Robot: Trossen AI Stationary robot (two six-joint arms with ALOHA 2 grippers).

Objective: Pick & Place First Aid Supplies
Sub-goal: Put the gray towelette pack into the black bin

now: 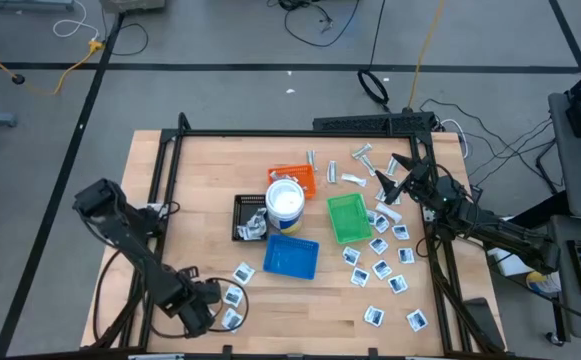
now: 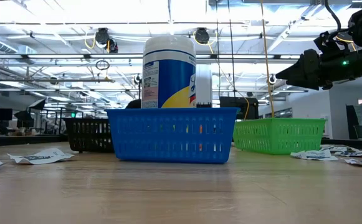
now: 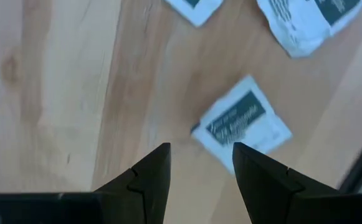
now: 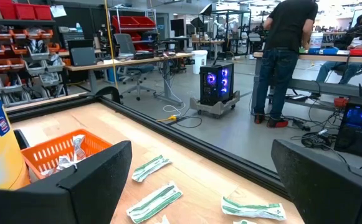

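Observation:
Small white square packets with dark print lie flat on the wooden table: three near the left gripper (image 1: 232, 296) and several at the right (image 1: 380, 270). Pale wrapped strips (image 1: 362, 155) lie by the far edge, also seen in the right wrist view (image 4: 151, 167). My left gripper (image 1: 217, 298) is low at the near left, open, with one packet (image 3: 243, 121) just ahead of its fingertips (image 3: 199, 149). My right gripper (image 1: 388, 178) hangs open above the table's far right (image 2: 293, 71), over the strips (image 4: 202, 149).
The trays sit mid-table: orange (image 1: 300, 178), black (image 1: 248, 215), blue (image 1: 292, 257) and green (image 1: 348, 217), with the white tub (image 1: 285, 202) among them. A black frame rail (image 1: 270, 133) edges the table. A person (image 4: 286, 56) stands far off in the room.

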